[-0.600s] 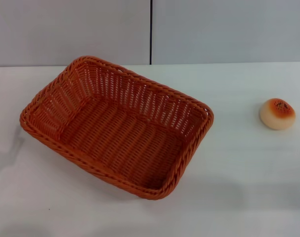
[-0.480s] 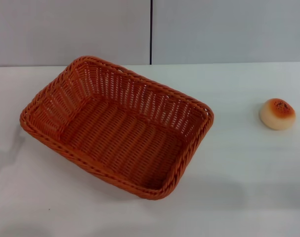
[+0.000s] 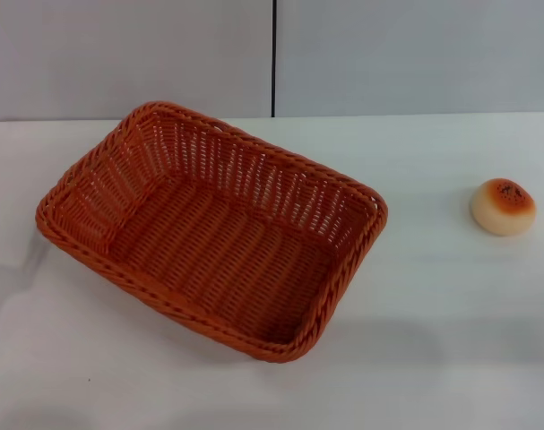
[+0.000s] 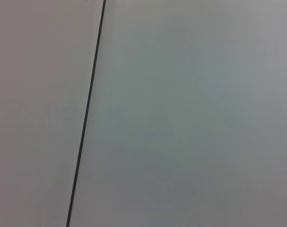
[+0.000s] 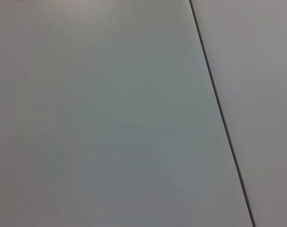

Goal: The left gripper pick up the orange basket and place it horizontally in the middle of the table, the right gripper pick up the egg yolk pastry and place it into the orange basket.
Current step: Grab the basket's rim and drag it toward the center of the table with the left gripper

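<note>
The orange basket (image 3: 209, 228) lies on the white table (image 3: 433, 313) left of centre, turned at a slant, and nothing is inside it. The egg yolk pastry (image 3: 503, 206) sits by itself on the table at the right, well apart from the basket. Neither gripper shows in the head view. Both wrist views show only a grey wall panel with a thin dark seam (image 4: 86, 113) (image 5: 221, 113); no fingers appear in them.
A grey wall (image 3: 388, 54) with a vertical dark seam (image 3: 273, 58) rises behind the table's far edge. Faint shadows lie on the table near its front and left.
</note>
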Tool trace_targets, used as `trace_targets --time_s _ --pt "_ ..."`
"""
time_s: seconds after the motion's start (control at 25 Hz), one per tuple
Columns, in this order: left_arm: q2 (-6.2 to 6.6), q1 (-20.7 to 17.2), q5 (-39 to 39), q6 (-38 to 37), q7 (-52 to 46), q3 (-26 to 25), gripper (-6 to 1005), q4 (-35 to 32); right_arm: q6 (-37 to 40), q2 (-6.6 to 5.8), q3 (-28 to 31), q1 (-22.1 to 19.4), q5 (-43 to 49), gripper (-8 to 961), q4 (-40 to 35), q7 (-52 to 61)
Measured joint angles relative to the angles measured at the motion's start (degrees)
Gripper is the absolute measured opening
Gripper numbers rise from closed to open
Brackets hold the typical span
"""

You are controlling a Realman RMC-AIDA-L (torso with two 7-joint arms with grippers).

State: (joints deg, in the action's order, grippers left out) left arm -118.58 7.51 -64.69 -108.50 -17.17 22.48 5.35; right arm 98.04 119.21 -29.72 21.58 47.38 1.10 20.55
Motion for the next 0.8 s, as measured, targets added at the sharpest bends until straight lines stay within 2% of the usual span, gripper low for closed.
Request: trace_targets --time_s 0.28,0.52,0.6,0.68,0.72,0.76,0.8 --pt "0.06 -0.6 0.1 0.0 0.6 0.0 793 -0.1 -0.5 0.06 0.0 0.8 0.0 621 0.1 0.0" --pt "0.28 0.3 0.0 -0.9 0.0 -0.4 769 -0.6 0.2 0.04 0.0 0.8 0.0 621 0.2 0.3" --pt "0.51 0.4 -0.8 -0.2 -10.0 1.3 761 -7.1 0.6 -0.01 0.0 0.7 0.0 621 0.1 0.3" --pt "0.51 0.4 -0.8 -0.2 -10.0 1.3 753 -7.1 0.9 -0.03 0.0 0.5 0.0 621 0.1 0.4" --pt "0.58 0.3 -1.1 0.4 -13.7 2.3 749 -10.0 1.1 -0.03 0.2 0.3 0.0 621 0.2 0.4" --pt "0.68 0.5 -2.7 3.1 -26.8 4.5 745 -20.0 1.2 -0.03 0.3 0.2 -0.1 622 0.2 0.4" --pt "0.69 0.6 -3.7 4.6 -32.4 5.3 741 -24.8 1.2 -0.03 0.4 0.1 -0.2 622 0.3 0.4"
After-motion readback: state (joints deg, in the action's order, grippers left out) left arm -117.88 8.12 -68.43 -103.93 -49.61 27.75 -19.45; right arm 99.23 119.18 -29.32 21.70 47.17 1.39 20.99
